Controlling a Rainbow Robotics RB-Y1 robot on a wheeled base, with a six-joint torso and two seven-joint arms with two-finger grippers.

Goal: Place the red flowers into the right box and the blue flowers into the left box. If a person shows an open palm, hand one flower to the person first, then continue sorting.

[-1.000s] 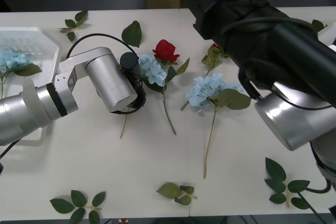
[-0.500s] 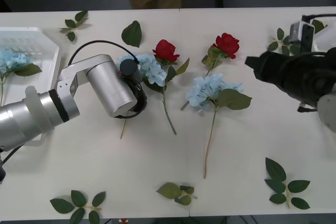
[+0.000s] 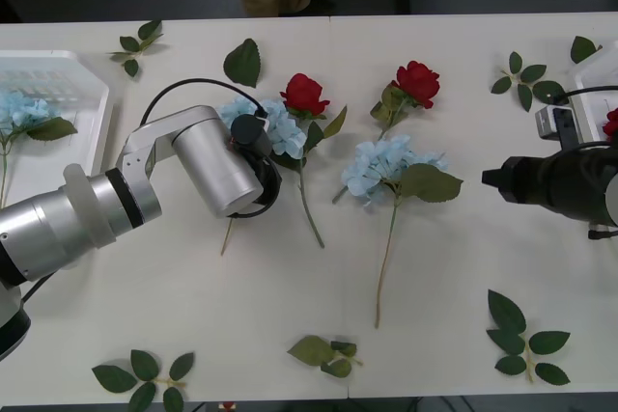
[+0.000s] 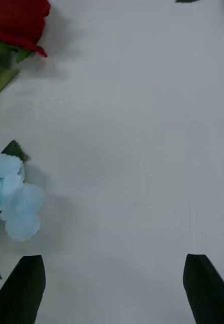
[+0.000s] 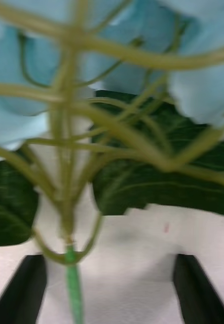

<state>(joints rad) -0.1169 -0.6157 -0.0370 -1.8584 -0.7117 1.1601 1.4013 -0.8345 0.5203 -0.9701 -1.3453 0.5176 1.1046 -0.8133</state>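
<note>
My left gripper (image 3: 253, 138) hangs open over a blue flower (image 3: 276, 126) at the table's middle. In the left wrist view its thin green stem (image 5: 72, 283) runs between the black fingers (image 5: 26, 288). A second blue flower (image 3: 384, 163) lies to the right. Two red flowers (image 3: 305, 93) (image 3: 418, 81) lie farther back. My right gripper (image 3: 494, 180) is open and low over bare table near the right edge, with nothing between its fingers (image 4: 206, 291). The left box (image 3: 68, 74) holds a blue flower (image 3: 23, 109). The right box (image 3: 591, 57) holds something red (image 3: 610, 123). The open palm is out of view.
Loose green leaf sprigs lie about: at the back left (image 3: 135, 42), by the right box (image 3: 526, 79), at the front left (image 3: 145, 373), front middle (image 3: 326, 354) and front right (image 3: 526, 340). A single leaf (image 3: 243, 62) lies behind my left arm.
My right arm has swung from above the table's middle back to the right edge and come down low. My left gripper has edged right, closer over the blue flower.
</note>
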